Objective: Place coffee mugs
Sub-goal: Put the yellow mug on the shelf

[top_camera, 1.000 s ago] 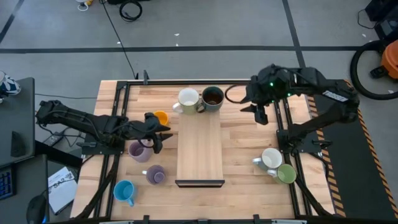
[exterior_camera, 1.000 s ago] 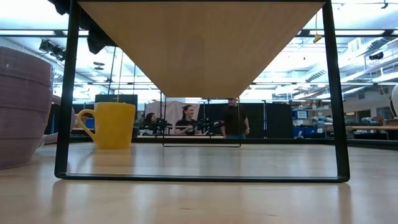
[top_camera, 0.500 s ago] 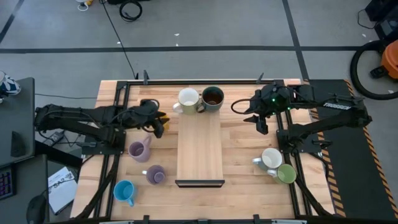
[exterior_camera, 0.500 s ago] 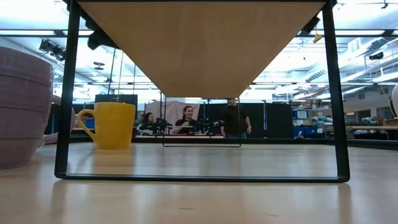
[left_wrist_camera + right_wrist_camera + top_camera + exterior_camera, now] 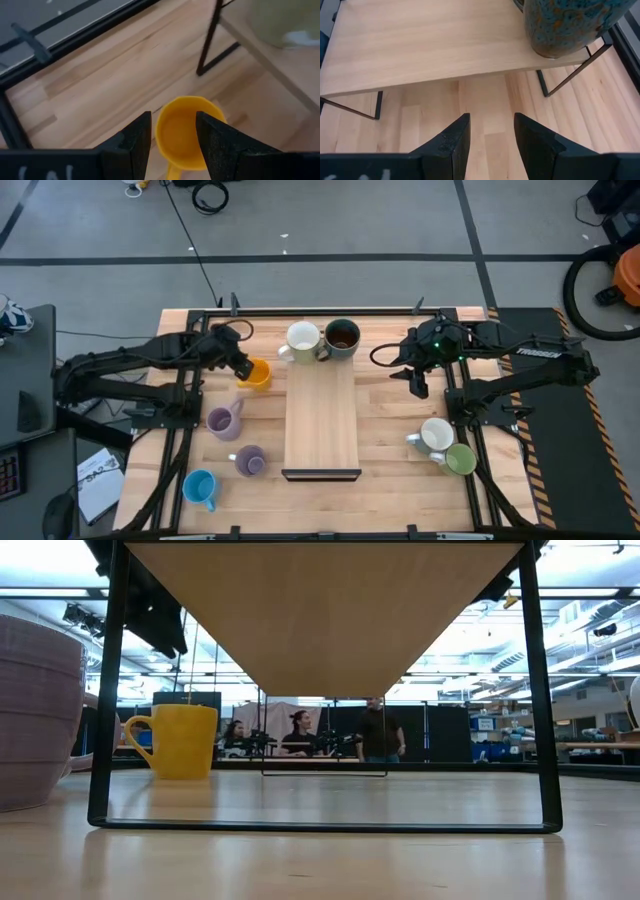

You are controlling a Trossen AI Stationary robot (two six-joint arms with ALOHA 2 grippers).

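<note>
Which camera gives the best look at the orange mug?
The left wrist view: the orange mug is between the fingers, seen from above into its empty inside. The high view shows it small; the low view side-on; the right wrist view misses it.

left gripper (image 5: 240,366) was down by the upper lavender mug (image 5: 222,420), now it's swung up to the left side of the orange mug (image 5: 257,373). right gripper (image 5: 416,381) pulled in a bit toward the table's middle.
</note>
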